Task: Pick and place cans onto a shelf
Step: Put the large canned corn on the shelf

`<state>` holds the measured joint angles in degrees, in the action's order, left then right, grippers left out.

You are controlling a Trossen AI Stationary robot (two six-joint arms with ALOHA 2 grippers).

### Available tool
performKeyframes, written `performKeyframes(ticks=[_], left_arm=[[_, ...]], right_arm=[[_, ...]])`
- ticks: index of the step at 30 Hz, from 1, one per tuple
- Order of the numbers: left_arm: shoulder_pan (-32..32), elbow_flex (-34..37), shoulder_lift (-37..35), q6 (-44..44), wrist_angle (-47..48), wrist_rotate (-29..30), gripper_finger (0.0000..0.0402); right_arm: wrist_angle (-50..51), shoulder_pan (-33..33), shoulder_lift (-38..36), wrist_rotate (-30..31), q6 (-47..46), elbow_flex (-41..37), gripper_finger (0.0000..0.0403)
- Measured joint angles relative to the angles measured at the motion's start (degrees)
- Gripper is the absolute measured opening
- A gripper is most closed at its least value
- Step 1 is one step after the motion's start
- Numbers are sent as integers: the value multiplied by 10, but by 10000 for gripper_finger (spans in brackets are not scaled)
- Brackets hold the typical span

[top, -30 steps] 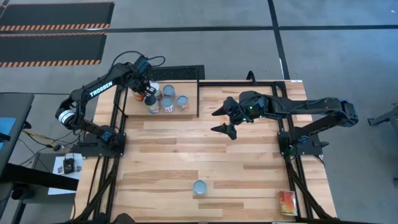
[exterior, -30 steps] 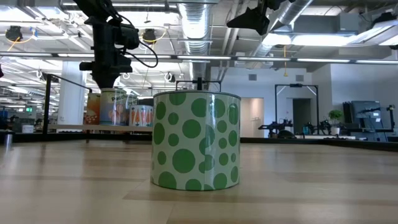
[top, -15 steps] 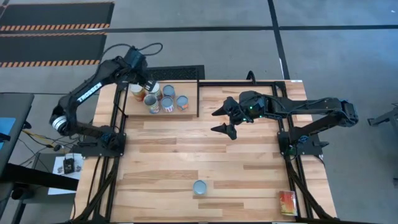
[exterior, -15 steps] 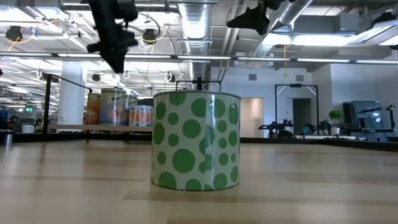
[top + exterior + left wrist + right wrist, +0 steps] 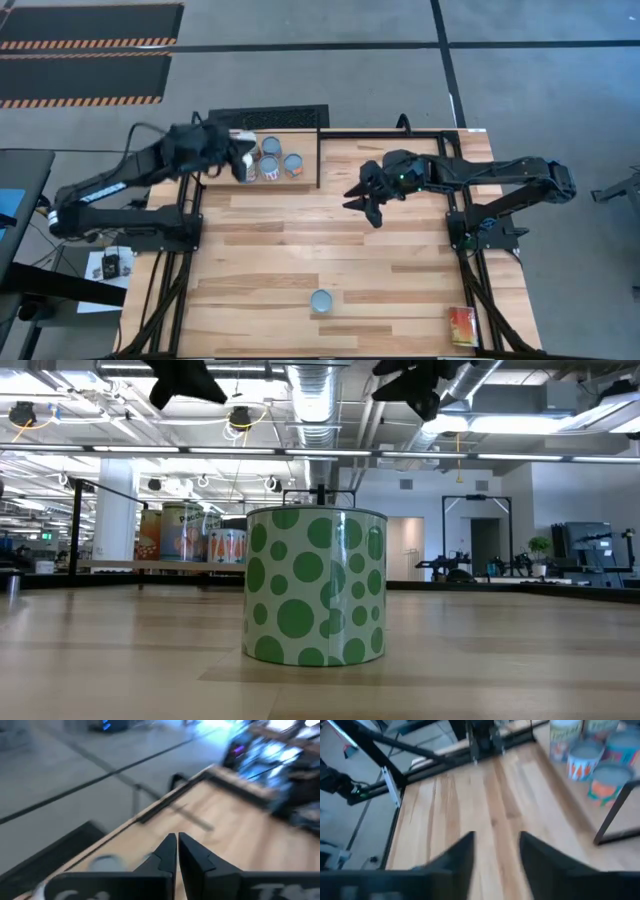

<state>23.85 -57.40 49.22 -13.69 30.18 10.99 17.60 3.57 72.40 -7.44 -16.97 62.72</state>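
High view shows one can (image 5: 322, 301) alone near the front edge of the table (image 5: 300, 240). Farther, the right gripper (image 5: 365, 200) hovers mid-table with jaws spread. At far left, the left gripper (image 5: 243, 163), jaws pressed together, is beside the cans (image 5: 271, 158) on the shelf (image 5: 305, 140).

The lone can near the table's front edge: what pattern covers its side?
Green dots on white, clearest on the can in the low view.

Parted right hand (image 5: 495, 857) over plank tabletop (image 5: 445, 805), cans (image 5: 590, 757) beyond
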Motion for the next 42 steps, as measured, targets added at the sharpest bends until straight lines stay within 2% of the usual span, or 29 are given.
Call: performKeyframes(ticks=[5,7,12,16,22,27,30,34,39,42], left_arm=[[-88,84,-55,-11,-99,2,2],[-115,109,-66,-11,-132,5,1],[-154,148,-70,-23,-177,19,0],[-160,156,-58,-25,-179,12,0],[-160,156,-50,-9,-187,-31,0],[-160,156,-51,-8,-188,-61,0],[-160,156,-51,-6,-188,-67,0],[-160,156,-51,-5,-188,-69,0],[-160,156,-51,-5,-187,-73,0],[-160,156,-51,-5,-187,-74,0]], right_arm=[[47,-45,0,0,-52,0,40],[69,-74,0,7,-86,0,14],[160,-164,0,84,-235,0,32],[205,-245,0,127,-378,0,25],[220,-381,0,187,-629,-17,5],[259,-501,14,205,-851,-20,21],[293,-559,28,193,-984,-21,29],[346,-614,51,140,-1130,-21,40],[423,-611,67,-24,-1167,-21,91],[471,-610,75,-81,-1169,-21,130]])
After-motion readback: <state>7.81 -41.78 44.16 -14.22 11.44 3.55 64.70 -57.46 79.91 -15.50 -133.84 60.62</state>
